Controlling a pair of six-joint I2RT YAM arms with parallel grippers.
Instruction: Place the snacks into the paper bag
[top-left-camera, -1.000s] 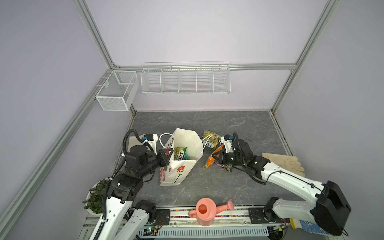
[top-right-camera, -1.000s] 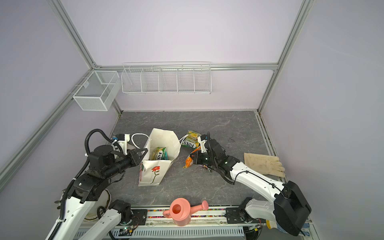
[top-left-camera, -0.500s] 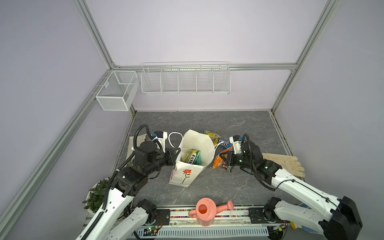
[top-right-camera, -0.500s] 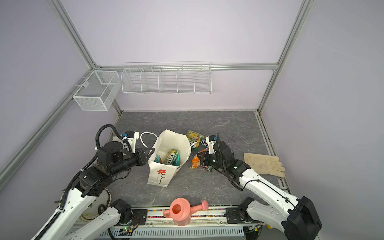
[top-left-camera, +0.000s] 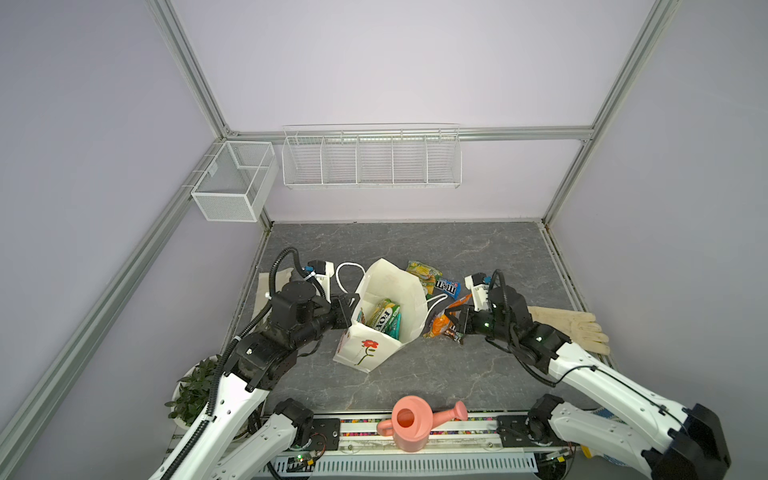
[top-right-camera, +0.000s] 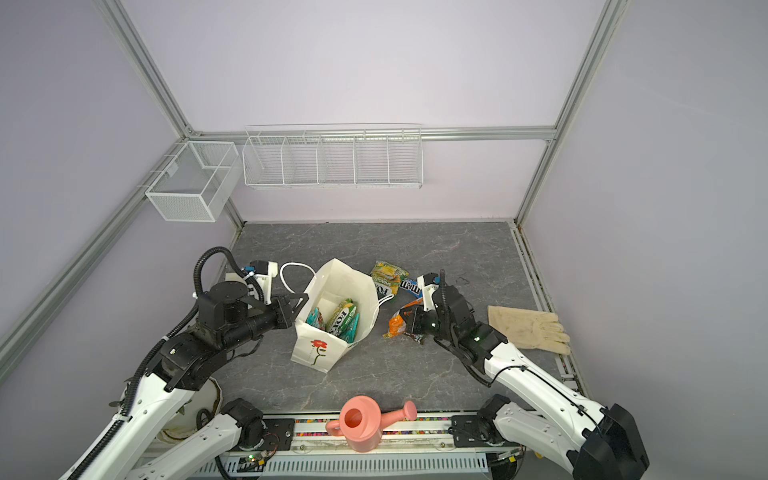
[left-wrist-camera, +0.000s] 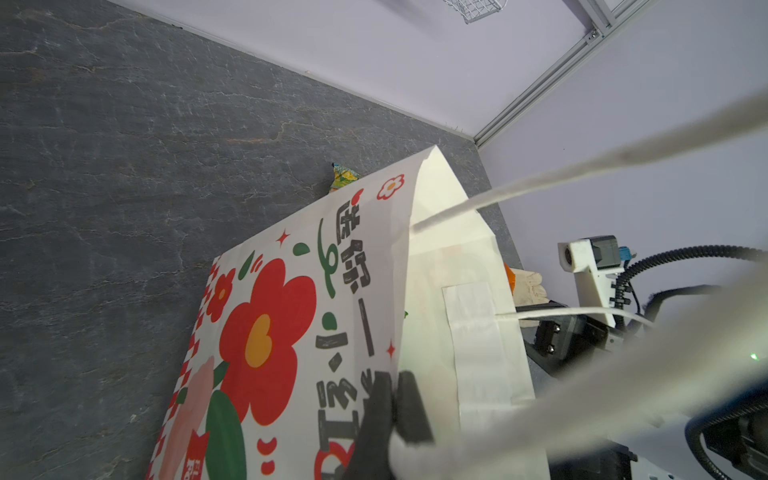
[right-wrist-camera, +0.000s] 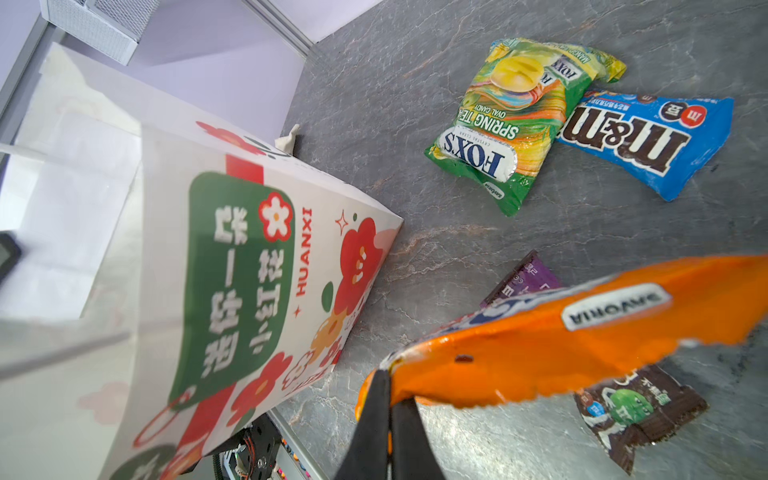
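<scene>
Nearest, on the rail at the front edge, stands a pink watering can (top-left-camera: 409, 428), and a potted plant (top-left-camera: 193, 390) sits low at the front left corner. Beyond them lies the dark grey, stone-veined worktop (top-left-camera: 415, 382), matt and crossed by pale cracks. About the middle of it stands the paper bag (top-left-camera: 365, 353), mouth open, red flower on its front; a green packet (top-left-camera: 384, 313) and teal packs (top-left-camera: 395, 328) stand inside. The left pincer (left-wrist-camera: 392, 399) is clamped narrow on the bag's rim, beside a white cord handle. Just to the right of the bag, the right pincer (right-wrist-camera: 390, 399) pinches the orange packet (right-wrist-camera: 582, 345) by its edge, over a dark brown pack (right-wrist-camera: 636, 407) that lies flat on the worktop. Behind the bag, a green-yellow packet (top-left-camera: 424, 274) and a blue M&M's pack (top-left-camera: 448, 286) lie touching. A pale glove (top-left-camera: 569, 328) rests at the right edge and a beige cloth (top-left-camera: 272, 282) at the left. Farther back rise plain lilac walls in an aluminium frame, with a white wire shelf (top-left-camera: 372, 158) on the back wall and a mesh basket (top-left-camera: 232, 187) on the left one.
</scene>
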